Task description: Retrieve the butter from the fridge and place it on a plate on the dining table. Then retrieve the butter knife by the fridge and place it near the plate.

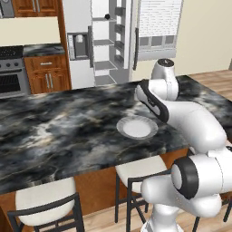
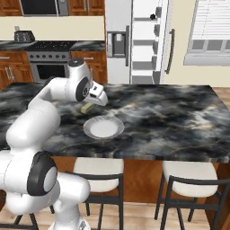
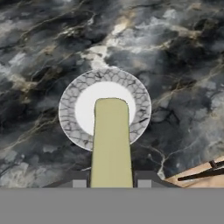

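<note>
- Plate [image 3: 105, 109]: resting on marbled tabletop [image 3: 39, 52].
- Butter [image 3: 111, 144]: clamped in pincer [image 3: 111, 181], raised above the plate.
- Fridge [image 1: 106, 41]: beyond the plate, door open.

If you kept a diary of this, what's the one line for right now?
tool: shut on butter | position: above plate | plate: bare, on dining table | fridge: door open
</note>
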{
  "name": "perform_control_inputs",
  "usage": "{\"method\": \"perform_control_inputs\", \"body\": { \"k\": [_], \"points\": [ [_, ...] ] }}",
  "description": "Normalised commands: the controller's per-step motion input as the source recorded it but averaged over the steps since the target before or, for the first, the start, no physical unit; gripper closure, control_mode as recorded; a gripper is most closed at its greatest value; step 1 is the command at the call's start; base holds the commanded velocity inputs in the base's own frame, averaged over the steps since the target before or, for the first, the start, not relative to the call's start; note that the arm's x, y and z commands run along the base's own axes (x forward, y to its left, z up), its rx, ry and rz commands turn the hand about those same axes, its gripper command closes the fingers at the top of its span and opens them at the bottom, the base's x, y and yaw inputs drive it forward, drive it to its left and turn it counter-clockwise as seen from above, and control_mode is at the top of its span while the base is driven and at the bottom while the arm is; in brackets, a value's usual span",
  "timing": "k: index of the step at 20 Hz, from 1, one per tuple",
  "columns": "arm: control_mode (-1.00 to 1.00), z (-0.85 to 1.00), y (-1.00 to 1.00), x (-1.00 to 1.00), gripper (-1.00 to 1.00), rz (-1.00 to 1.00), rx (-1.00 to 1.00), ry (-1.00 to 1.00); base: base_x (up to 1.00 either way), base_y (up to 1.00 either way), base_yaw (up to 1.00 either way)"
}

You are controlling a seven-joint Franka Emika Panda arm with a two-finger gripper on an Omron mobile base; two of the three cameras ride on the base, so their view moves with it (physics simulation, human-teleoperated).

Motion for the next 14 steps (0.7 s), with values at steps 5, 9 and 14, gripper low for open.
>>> {"method": "perform_control_inputs", "body": {
  "k": [5, 9, 14],
  "points": [
    [-1.00, -0.25, 0.00, 0.12, 1.00, -0.03, 0.00, 0.16, 0.00, 0.00, 0.00],
    [-1.00, -0.43, 0.00, 0.13, 1.00, -0.01, 0.00, 0.09, 0.00, 0.00, 0.00],
    [-1.00, -0.38, 0.00, 0.29, 1.00, -0.03, 0.00, 0.04, 0.00, 0.00, 0.00]
  ]
}}
